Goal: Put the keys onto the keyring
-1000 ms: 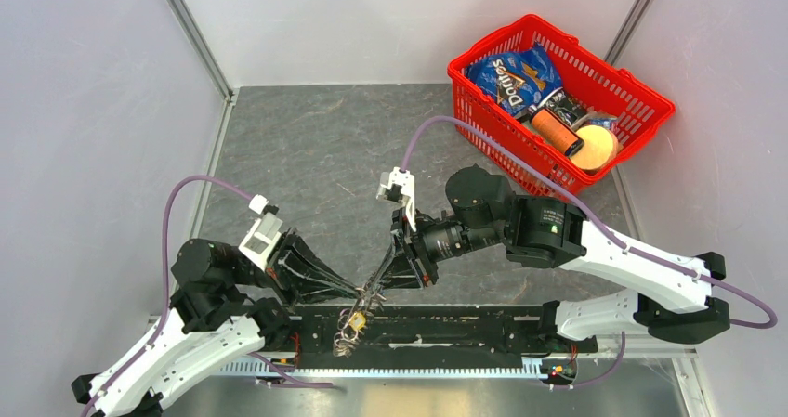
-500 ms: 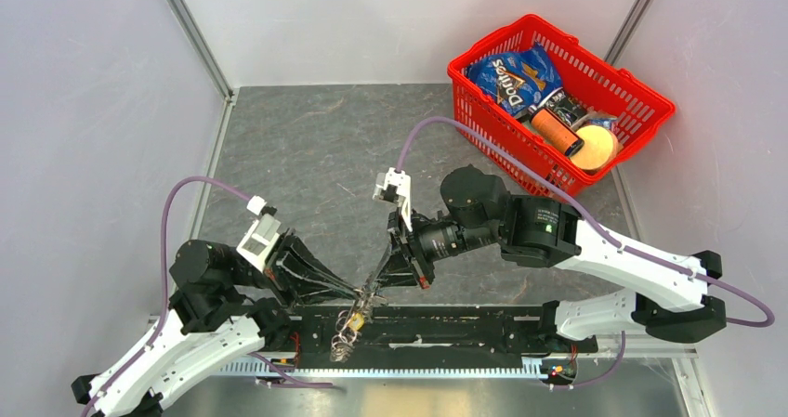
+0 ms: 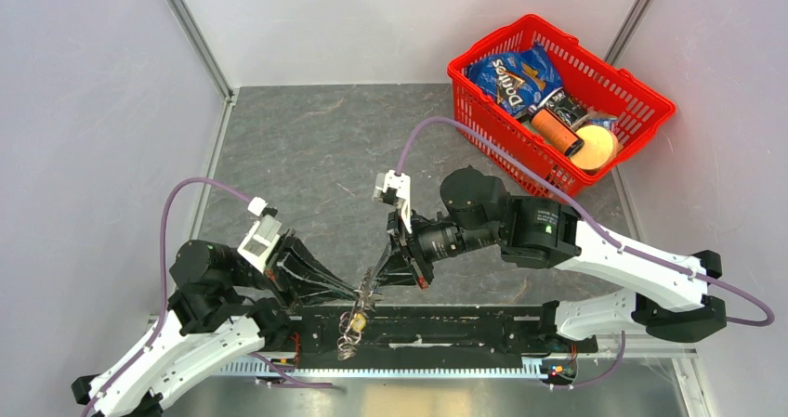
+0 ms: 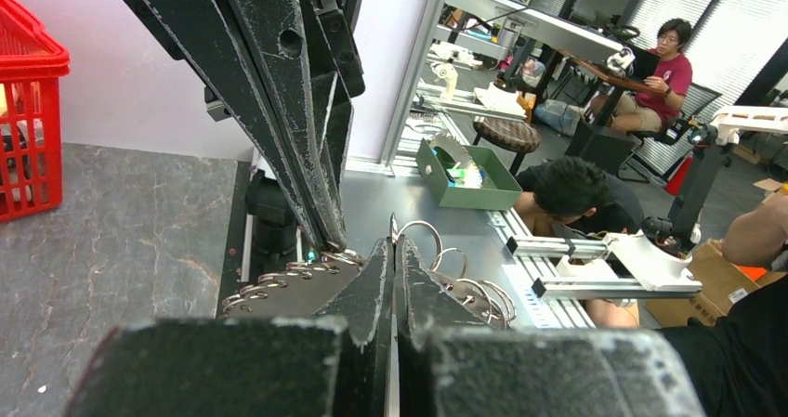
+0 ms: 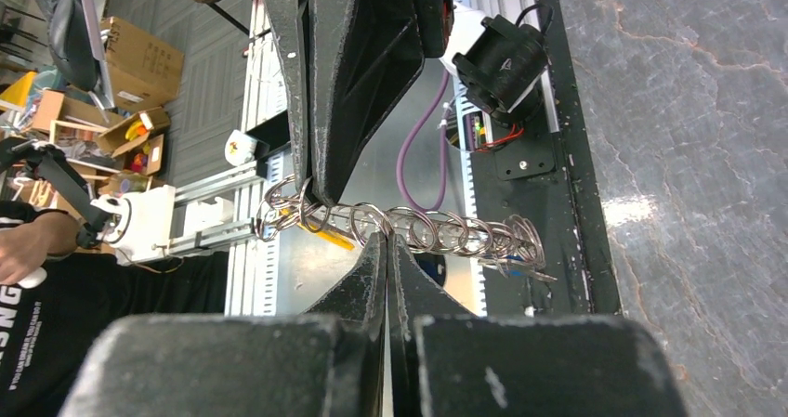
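The keyring (image 5: 437, 232) is a string of linked silver rings hanging in the air between both grippers, over the black rail at the near table edge. My left gripper (image 4: 392, 243) is shut with a thin ring edge pinched at its tips. My right gripper (image 5: 384, 239) is shut on a ring near the middle of the string. In the top view the left gripper (image 3: 357, 293) and right gripper (image 3: 371, 286) meet tip to tip, and the keyring (image 3: 347, 341) dangles below them. A yellow key (image 3: 354, 321), also the yellow key (image 5: 331, 240), hangs among the rings.
A red basket (image 3: 652, 120) at the back right holds a Doritos bag (image 3: 514, 73), an orange can (image 3: 556, 131) and a yellow round item (image 3: 596, 146). The black rail (image 3: 465, 329) runs along the near edge. Grey walls close in left, right and behind.
The right gripper has closed onto the ring string and its arm has edged slightly left. The left gripper has stayed shut in place, and the hanging rings have barely shifted.
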Controlling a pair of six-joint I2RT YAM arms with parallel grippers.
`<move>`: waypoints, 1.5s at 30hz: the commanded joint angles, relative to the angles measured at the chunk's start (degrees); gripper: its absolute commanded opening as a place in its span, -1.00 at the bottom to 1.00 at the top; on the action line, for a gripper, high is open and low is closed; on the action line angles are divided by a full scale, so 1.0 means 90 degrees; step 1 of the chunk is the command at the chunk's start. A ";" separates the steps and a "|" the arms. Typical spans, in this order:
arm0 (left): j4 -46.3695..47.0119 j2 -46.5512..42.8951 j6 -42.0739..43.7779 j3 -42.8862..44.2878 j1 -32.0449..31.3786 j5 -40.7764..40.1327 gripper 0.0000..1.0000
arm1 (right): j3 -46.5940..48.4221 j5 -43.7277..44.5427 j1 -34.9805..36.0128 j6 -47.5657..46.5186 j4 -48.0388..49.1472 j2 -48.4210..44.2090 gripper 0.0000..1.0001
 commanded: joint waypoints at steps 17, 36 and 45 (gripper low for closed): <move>-0.0173 -0.0027 0.0408 0.0238 -0.0008 -0.0553 -0.72 | 0.0457 0.1105 0.0298 -0.0865 -0.0379 -0.0144 -1.00; -0.0341 0.0019 0.0512 0.0180 -0.0008 -0.0808 -0.60 | -0.0026 0.2148 0.0352 -0.1081 -0.0799 -0.0493 -1.00; -0.0560 0.0217 0.0645 0.0194 -0.0006 -0.0852 -0.59 | -0.1635 0.3074 0.0357 -0.0395 -0.0726 -0.1195 -0.38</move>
